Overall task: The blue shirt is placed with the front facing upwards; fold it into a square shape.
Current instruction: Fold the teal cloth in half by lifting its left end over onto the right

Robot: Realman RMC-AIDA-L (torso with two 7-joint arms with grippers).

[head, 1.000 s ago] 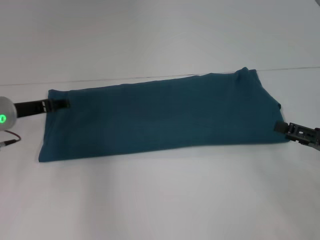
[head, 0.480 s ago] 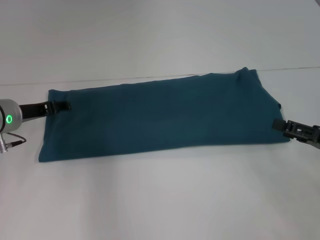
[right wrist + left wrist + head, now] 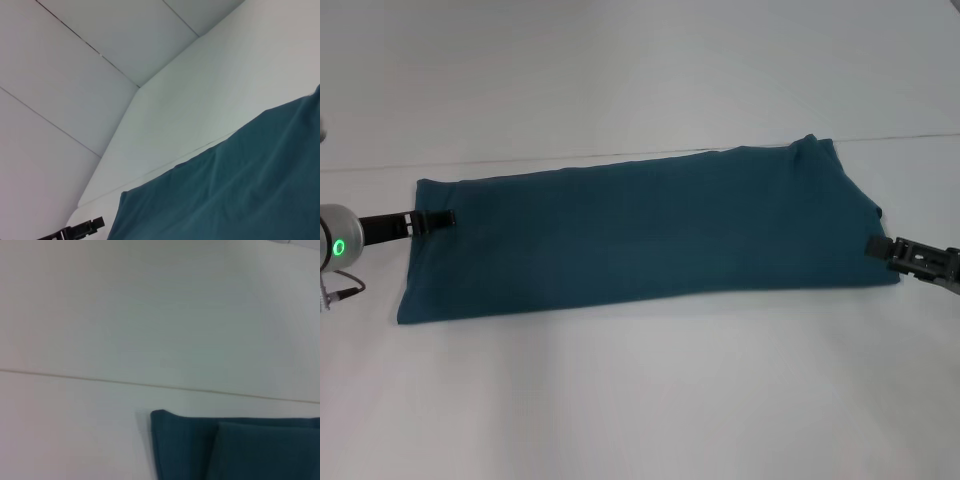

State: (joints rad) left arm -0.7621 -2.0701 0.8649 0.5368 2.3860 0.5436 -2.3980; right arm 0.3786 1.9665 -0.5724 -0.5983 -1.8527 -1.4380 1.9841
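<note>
One blue shirt (image 3: 640,232) lay folded lengthwise on white table (image 3: 640,400); my left gripper (image 3: 432,219) and right gripper (image 3: 886,250) at its ends, grip unclear.

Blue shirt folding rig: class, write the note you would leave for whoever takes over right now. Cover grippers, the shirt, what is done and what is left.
Left gripper: low at the blue shirt's left end, tips over the edge.
Right gripper: raised above the shirt's right end.
Shirt: flat on the white table, already folded into one long band, no lettering showing.
Left to do: fold the band across its length into a square.
</note>
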